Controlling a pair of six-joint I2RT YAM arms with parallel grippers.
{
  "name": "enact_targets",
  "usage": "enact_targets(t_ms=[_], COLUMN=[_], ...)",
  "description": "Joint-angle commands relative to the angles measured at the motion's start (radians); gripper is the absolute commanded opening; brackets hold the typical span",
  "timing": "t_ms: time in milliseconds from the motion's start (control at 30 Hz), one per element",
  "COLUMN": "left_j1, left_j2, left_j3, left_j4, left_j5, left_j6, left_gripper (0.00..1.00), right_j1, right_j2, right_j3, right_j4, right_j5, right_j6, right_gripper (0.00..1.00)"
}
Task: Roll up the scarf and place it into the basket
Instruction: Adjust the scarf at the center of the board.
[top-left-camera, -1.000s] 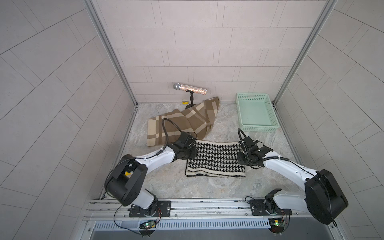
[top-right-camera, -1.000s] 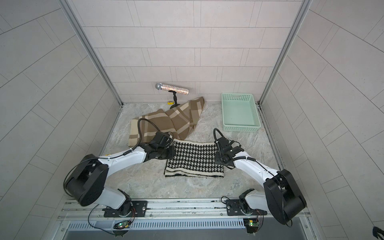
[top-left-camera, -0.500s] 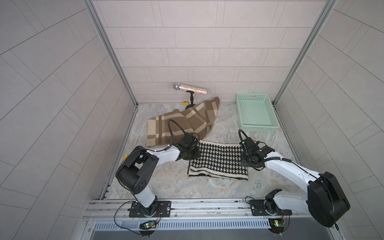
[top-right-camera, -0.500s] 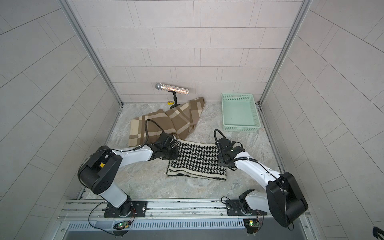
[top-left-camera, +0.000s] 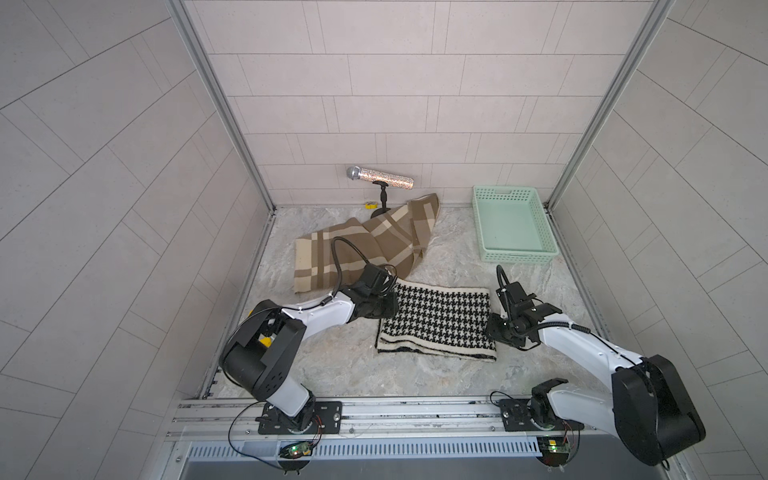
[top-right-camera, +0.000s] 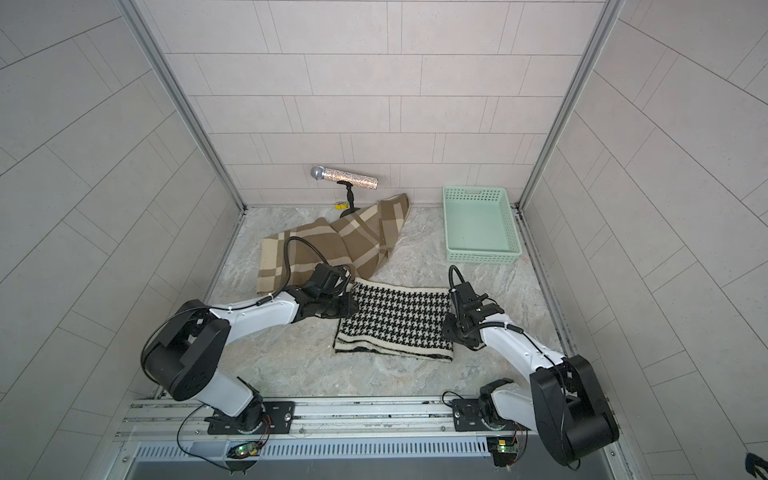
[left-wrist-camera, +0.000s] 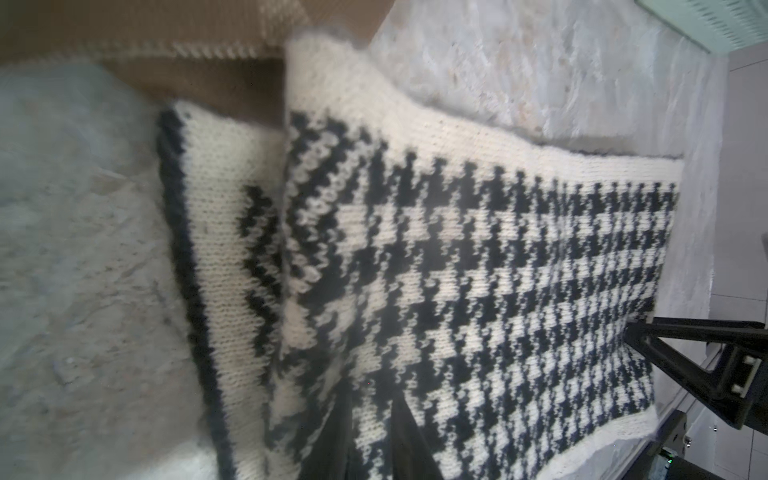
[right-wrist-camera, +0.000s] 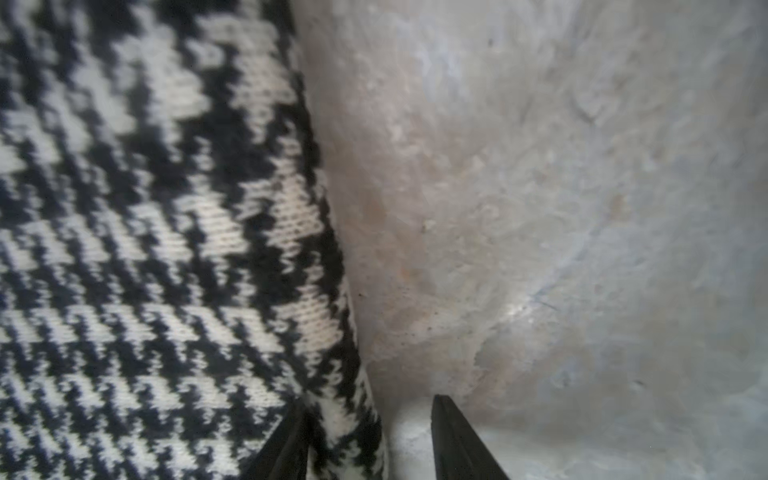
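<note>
Both short ends of the houndstooth scarf (top-left-camera: 436, 320) are flanked: left gripper (left-wrist-camera: 370, 399) barely parted over one, right gripper (right-wrist-camera: 368, 401) parted astride the other.

Both top views sit high above the silver aluminium rail (top-left-camera: 415, 409), staring down toward the grey tiled back wall (top-left-camera: 395, 104). The left wrist camera skims low along the black-and-white houndstooth knitted scarf (left-wrist-camera: 498, 270). The right wrist camera crowds its edge, and all four views share it.
</note>
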Motion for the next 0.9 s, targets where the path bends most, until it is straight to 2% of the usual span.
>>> enact_targets(t_ms=[0, 67, 200, 267, 333, 467, 667, 733, 867], left_j1=[0.004, 0.004, 0.004, 0.004, 0.004, 0.005, 0.005, 0.007, 0.022], left_j2=[0.017, 0.016, 0.014, 0.008, 0.001, -0.016, -0.046, -0.063, -0.104], left_j3=[-0.024, -0.029, -0.028, -0.031, -0.031, -0.031, -0.026, -0.036, -0.062], left_j4=[0.007, 0.004, -0.003, -0.004, -0.003, 0.007, 0.024, 0.033, 0.038], left_j5=[0.010, 0.003, -0.001, -0.006, -0.014, -0.015, -0.015, -0.022, -0.037], left_j6=[0.003, 0.004, 0.005, 0.004, 0.000, -0.018, -0.055, -0.075, -0.114], left_gripper=[0.20, 0.19, 0.16, 0.15, 0.14, 0.14, 0.14, 0.14, 0.14], right_j1=[-0.007, -0.007, 0.000, 0.023, 0.070, 0.220, 0.426, 0.476, 0.551], right_j2=[0.005, -0.001, -0.051, -0.086, -0.097, -0.036, 0.166, 0.230, 0.337], right_j3=[-0.039, -0.048, -0.031, 0.014, 0.089, 0.257, 0.392, 0.435, 0.505], right_j4=[0.062, 0.096, 0.087, 0.018, -0.093, -0.302, -0.427, -0.462, -0.479], right_j5=[-0.055, -0.090, -0.082, -0.013, 0.100, 0.328, 0.526, 0.578, 0.602], right_j6=[0.011, 0.009, -0.016, -0.034, -0.063, -0.095, -0.039, -0.018, 0.008], right_gripper=[0.42, 0.34, 0.18, 0.06, 0.00, 0.00, 0.00, 0.00, 0.00])
